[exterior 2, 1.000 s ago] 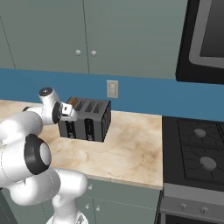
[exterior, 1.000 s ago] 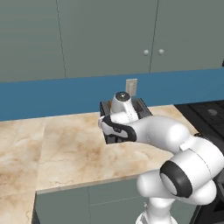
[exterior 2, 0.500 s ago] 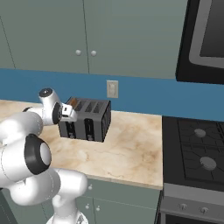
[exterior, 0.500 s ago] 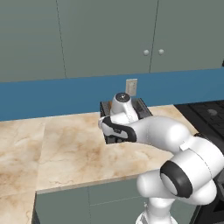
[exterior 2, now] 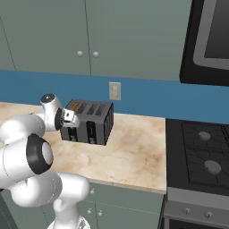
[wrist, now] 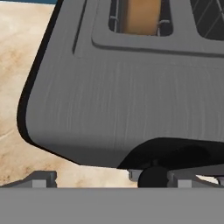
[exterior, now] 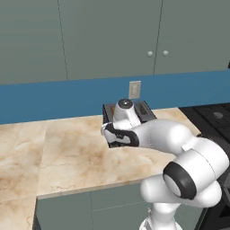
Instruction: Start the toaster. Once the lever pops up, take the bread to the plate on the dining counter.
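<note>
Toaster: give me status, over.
Gripper open, empty, at the toaster's front top corner. Bread sitting in a slot. Nothing blocking on the counter.

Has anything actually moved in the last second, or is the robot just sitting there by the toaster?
Only the arm has moved, slightly lower. The gripper is still poised at the front corner of the toaster with its jaws open and nothing held, and the bread still sits down in its slot. The toaster has not shifted on the marble worktop.
</note>
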